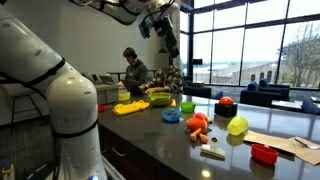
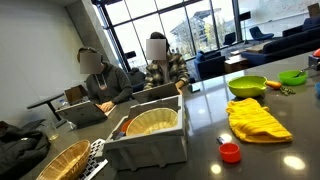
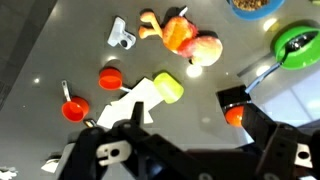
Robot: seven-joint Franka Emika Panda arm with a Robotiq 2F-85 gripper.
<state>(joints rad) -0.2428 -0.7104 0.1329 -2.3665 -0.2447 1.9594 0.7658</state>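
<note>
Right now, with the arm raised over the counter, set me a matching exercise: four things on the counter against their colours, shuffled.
Things:
1. cup
2. toy
3. scoop
4. bowl

Colours:
A. red
B. blue
C. yellow-green
D. orange

Pairs: 1-C, 2-D, 3-A, 4-B

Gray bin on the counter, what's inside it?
A round woven basket sits inside the gray bin. The basket's far inner wall shows; its bottom is covered by the bin's front wall, so any contents there cannot be seen.
</note>
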